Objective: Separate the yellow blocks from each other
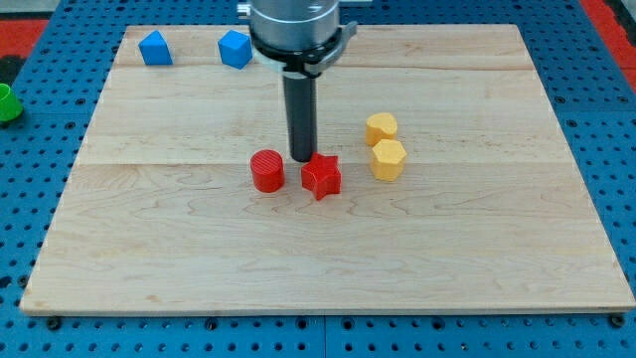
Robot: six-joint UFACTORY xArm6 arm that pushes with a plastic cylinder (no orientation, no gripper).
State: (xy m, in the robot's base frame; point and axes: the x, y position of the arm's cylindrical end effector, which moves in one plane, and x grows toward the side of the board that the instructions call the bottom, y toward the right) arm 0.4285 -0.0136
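Two yellow blocks sit close together right of the board's middle: a yellow heart (pixel 381 127) and, just below it and almost touching, a yellow hexagon block (pixel 388 159). My tip (pixel 301 159) stands left of them, between a red cylinder (pixel 266 171) and a red star (pixel 321 176), just above the star's upper left. The tip is about a block's width or more away from the yellow blocks.
Two blue blocks lie at the view's top left: a blue block (pixel 155 48) and a blue cube-like block (pixel 235 48) beside the arm's body. A green object (pixel 8 102) sits off the wooden board (pixel 477 259) at the left edge.
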